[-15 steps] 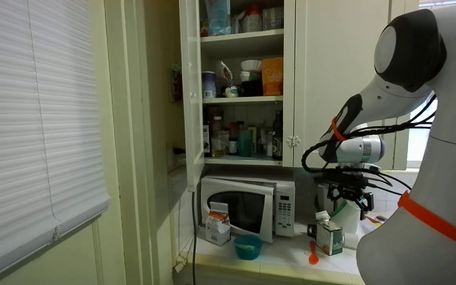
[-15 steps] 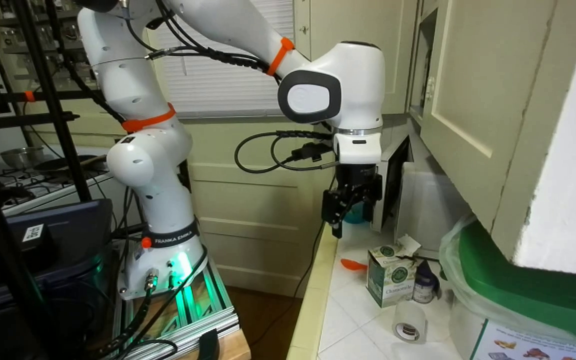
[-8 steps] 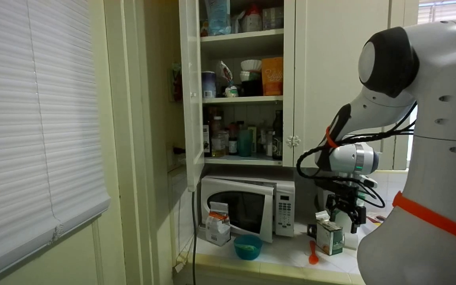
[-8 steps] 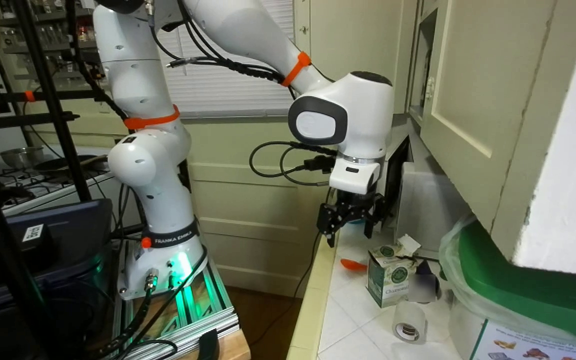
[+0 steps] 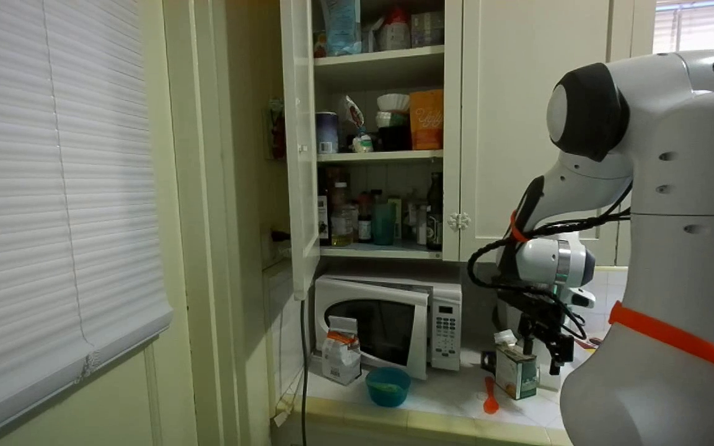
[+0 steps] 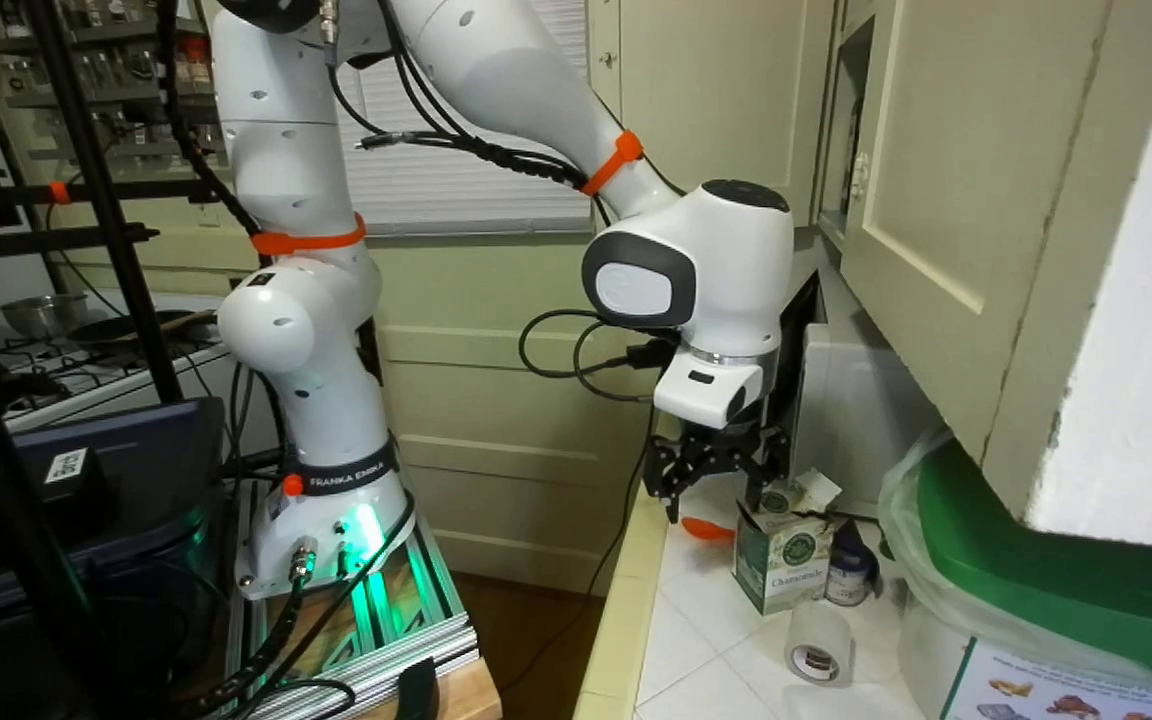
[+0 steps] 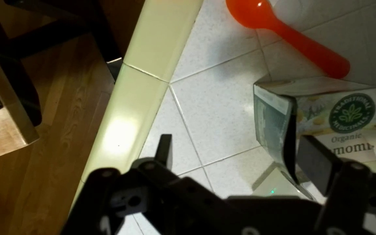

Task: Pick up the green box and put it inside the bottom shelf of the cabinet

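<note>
The green box [image 6: 784, 558], a small chamomile carton with a raised pale flap, stands upright on the white tiled counter; it shows in both exterior views and fills the right of the wrist view, its printed face [image 7: 351, 114] partly covered by a finger. My gripper [image 6: 714, 507] is just above and beside it with jaws wide apart. One finger is by the carton's top corner, though contact cannot be told; the other hangs near the counter's front edge. Tile and part of the carton show between the fingertips [image 7: 165, 147]. In an exterior view, the bottom shelf of the cabinet [image 5: 388, 251] holds bottles and jars.
An orange spoon [image 7: 305, 49] lies beside the carton. Close by are a tape roll [image 6: 818, 645], a small dark jar [image 6: 851, 570] and a green-lidded bin [image 6: 1056, 550]. A microwave [image 5: 375, 328], a teal bowl [image 5: 388, 387] and a white bag [image 5: 341, 356] sit below the open cabinet door [image 5: 301, 155].
My arm has come down, bringing the gripper from well above the counter to the carton's top. The gripper has also turned, its jaws still apart. The carton has not moved.
</note>
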`<move>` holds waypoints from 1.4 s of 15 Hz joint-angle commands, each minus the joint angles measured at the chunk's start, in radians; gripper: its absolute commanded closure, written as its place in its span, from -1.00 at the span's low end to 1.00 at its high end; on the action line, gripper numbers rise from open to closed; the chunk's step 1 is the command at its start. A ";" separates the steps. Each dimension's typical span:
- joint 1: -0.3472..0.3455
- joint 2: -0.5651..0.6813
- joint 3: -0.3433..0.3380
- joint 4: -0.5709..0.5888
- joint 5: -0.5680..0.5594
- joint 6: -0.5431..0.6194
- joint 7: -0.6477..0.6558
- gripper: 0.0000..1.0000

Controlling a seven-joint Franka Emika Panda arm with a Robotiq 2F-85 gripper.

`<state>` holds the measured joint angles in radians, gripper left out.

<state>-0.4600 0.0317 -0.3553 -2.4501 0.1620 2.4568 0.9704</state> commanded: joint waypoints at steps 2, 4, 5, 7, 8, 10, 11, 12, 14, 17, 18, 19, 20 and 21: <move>0.029 0.049 -0.025 0.017 0.024 0.041 0.040 -0.17; 0.032 0.054 -0.028 0.020 0.032 0.065 0.048 -0.50; 0.034 0.052 -0.029 0.018 0.033 0.082 0.051 -0.74; 0.038 0.052 -0.032 0.017 0.027 0.104 0.058 -0.85; 0.040 0.058 -0.034 0.019 0.025 0.112 0.063 -0.89; 0.044 0.071 -0.035 0.023 0.022 0.123 0.068 -0.91; 0.046 0.079 -0.037 0.025 0.019 0.127 0.071 -0.68; 0.048 0.085 -0.038 0.027 0.018 0.128 0.071 -0.42; 0.052 0.094 -0.039 0.029 0.018 0.130 0.069 -0.21; 0.055 0.094 -0.040 0.035 0.019 0.134 0.068 0.27; 0.056 0.093 -0.041 0.036 0.019 0.136 0.068 0.41; 0.057 0.093 -0.040 0.038 0.023 0.138 0.067 0.58; 0.058 0.092 -0.039 0.039 0.029 0.140 0.064 0.72; 0.059 0.094 -0.039 0.042 0.030 0.141 0.065 0.89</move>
<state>-0.4209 0.1015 -0.3820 -2.4107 0.1716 2.5694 1.0225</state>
